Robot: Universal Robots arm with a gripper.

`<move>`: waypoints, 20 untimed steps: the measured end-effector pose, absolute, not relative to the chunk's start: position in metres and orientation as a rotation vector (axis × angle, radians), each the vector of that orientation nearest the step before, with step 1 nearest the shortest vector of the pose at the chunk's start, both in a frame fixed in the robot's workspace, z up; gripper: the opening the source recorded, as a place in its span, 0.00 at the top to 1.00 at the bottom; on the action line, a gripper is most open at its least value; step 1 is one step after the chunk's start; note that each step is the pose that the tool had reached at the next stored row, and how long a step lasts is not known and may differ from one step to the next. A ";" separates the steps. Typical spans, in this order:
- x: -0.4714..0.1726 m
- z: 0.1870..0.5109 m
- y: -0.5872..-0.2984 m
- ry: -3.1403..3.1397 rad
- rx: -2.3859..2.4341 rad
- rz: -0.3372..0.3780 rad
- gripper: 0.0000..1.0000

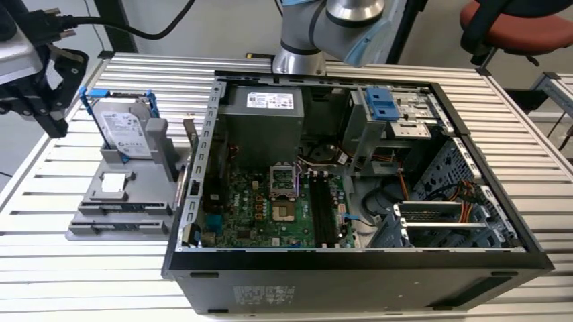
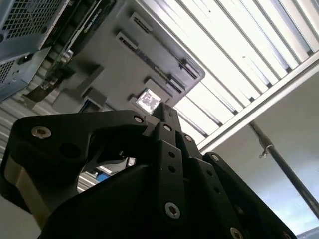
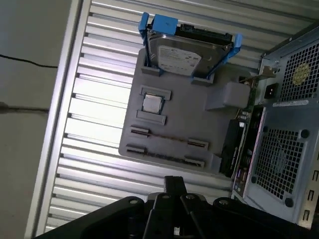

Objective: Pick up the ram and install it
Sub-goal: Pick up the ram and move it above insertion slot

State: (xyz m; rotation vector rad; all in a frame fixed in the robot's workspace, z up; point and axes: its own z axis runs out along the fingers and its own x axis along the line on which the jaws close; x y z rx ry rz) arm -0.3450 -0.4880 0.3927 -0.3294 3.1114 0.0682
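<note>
Two ram sticks stand on edge in the slots of a grey holder [image 3: 174,114], showing as thin dark strips [image 3: 164,137] in the first wrist view. In the exterior view the ram [image 1: 123,207] lies at the holder's near end [image 1: 90,231]. My gripper [image 1: 56,121] hangs above the table at the exterior view's far left, apart from the holder. Its black fingers [image 2: 165,112] meet at the tip with nothing between them, and the tip [image 3: 174,183] hovers short of the holder's ram end.
A silver hard drive [image 3: 187,55] in a blue frame stands at the holder's far end, with a small square white-topped part [image 3: 152,103] beside it. The open computer case [image 1: 358,258] lies to the exterior view's right, with the motherboard's long slots [image 1: 324,208] exposed. The table is slatted aluminium [image 1: 98,282].
</note>
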 end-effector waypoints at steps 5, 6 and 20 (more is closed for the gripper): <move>-0.345 0.393 -0.488 3.097 -0.459 0.067 1.00; -0.345 0.393 -0.488 3.093 -0.487 0.067 1.00; -0.345 0.393 -0.488 3.015 -0.867 0.062 1.00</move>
